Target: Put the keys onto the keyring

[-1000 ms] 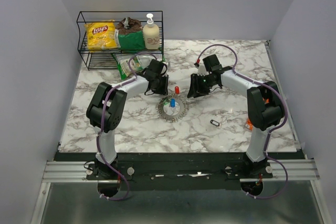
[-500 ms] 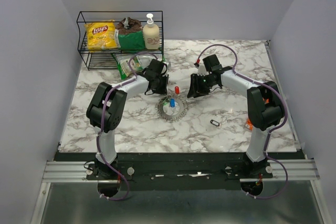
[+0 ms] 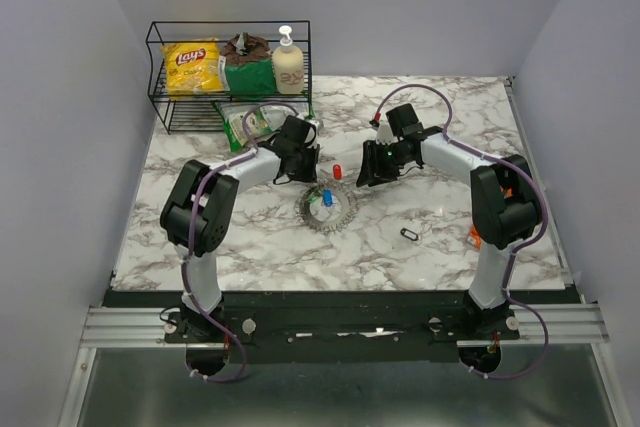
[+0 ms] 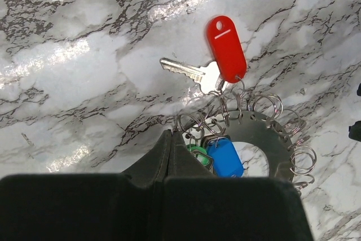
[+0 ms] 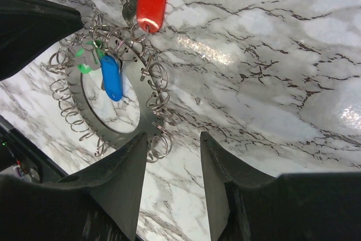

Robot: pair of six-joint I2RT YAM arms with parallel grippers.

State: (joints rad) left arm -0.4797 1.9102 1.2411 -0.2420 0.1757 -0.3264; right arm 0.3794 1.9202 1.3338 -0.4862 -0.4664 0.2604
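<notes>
The keyring is a flat metal disc with several small split rings round its rim; it also shows in the left wrist view and the right wrist view. A red-tagged key lies at its far edge, hooked to a rim ring. The blue tag and green tag lie over the disc's hole. My left gripper is shut, with its tips at the disc's rim beside the green tag and the thin rim pinched between them. My right gripper is open and empty over the disc's other edge.
A wire rack at the back left holds a chips bag, a green packet and a soap bottle. Another green packet lies in front of it. A small black clip lies on the marble to the right of the disc.
My left arm has shifted very slightly to the left. The disc, the keys and the right arm look unchanged.
</notes>
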